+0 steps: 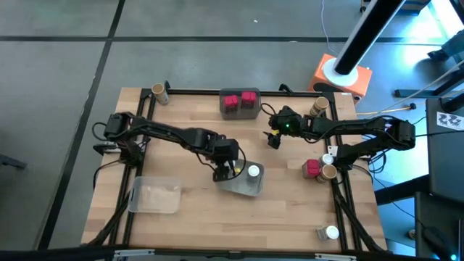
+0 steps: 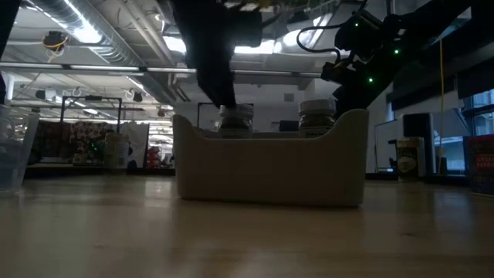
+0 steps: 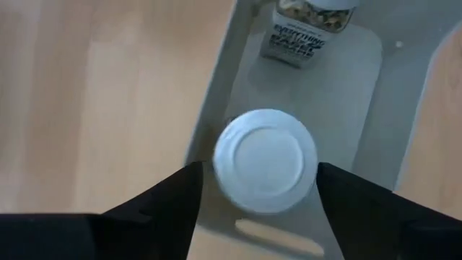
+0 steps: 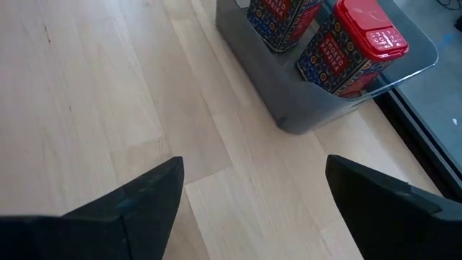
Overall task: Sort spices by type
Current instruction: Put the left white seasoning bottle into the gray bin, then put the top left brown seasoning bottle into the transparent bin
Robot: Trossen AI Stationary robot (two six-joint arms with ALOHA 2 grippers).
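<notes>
In the left wrist view, a round white-topped spice jar stands upright in the grey tray. A second jar stands farther along the same tray. My left gripper hovers over the white-topped jar, open, with one finger on either side of the lid and not touching it. The high view shows this gripper at the tray's left end. My right gripper waits open above the bare table, near a grey tray holding two red blocky jars.
A clear tray lies at the near left. Tan-topped jars stand at the far left corner, the far right and the right edge, the last beside a red jar. A white-topped jar stands near the right corner.
</notes>
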